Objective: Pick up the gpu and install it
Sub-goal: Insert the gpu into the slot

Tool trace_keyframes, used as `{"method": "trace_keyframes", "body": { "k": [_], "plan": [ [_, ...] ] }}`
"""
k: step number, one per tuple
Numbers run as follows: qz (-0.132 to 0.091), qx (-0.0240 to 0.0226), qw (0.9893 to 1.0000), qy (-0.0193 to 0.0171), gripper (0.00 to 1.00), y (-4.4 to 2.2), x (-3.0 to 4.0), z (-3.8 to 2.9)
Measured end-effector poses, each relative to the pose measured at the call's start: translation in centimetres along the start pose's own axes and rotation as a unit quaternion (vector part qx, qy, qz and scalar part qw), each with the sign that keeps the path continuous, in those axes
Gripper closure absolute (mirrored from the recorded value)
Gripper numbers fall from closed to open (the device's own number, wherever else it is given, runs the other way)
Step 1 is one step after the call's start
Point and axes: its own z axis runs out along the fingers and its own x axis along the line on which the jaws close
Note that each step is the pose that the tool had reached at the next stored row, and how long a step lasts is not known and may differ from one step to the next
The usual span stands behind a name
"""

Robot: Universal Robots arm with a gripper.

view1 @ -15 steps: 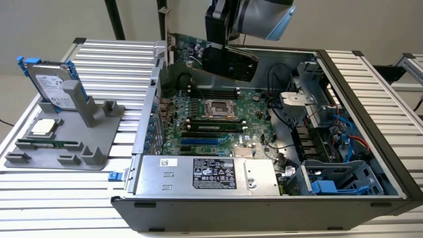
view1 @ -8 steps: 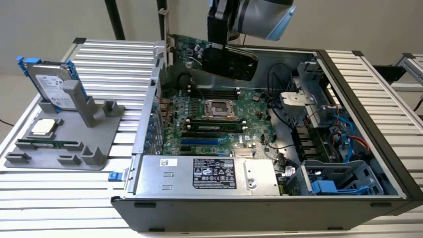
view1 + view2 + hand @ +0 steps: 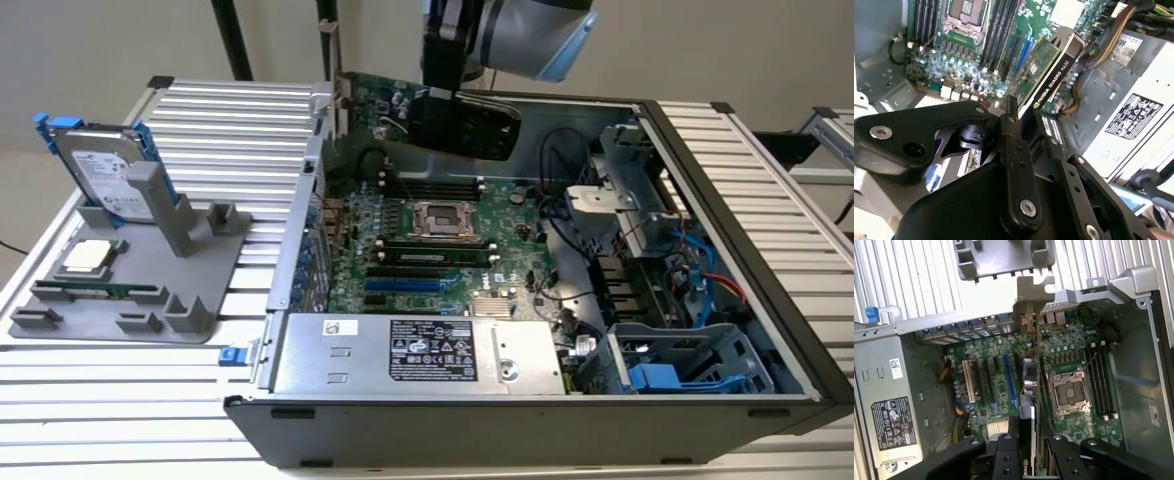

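The gpu [image 3: 400, 105] hangs on edge above the far end of the open computer case [image 3: 747, 230], with its green board and black cooler [image 3: 467, 125] showing. My gripper [image 3: 441, 92] is shut on its upper edge. In both wrist views the card runs away from the fingers, edge-on, over the motherboard [image 3: 1074, 355]. The black cooler edge [image 3: 1056, 65] faces the second wrist view. The silver end bracket [image 3: 1032, 292] sits over the case's rear slot wall. The gripper [image 3: 1026, 435] clamps the middle of the card, and one finger [image 3: 1010, 125] lies against the board.
A grey fixture [image 3: 134, 290] on the exterior view's left holds a silver hard drive [image 3: 104, 168] in a blue frame, a square chip [image 3: 91, 255] and a memory stick [image 3: 100, 292]. Inside the case lie the power supply [image 3: 414, 350], blue expansion slots [image 3: 400, 283] and a drive cage [image 3: 681, 365].
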Motion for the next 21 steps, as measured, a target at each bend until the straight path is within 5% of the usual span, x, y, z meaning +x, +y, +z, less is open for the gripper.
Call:
{"method": "trace_keyframes", "body": {
  "k": [21],
  "plan": [
    [-0.062,-0.0002,0.9980,0.0030,1.00,0.00,0.00,0.00]
  ]
}}
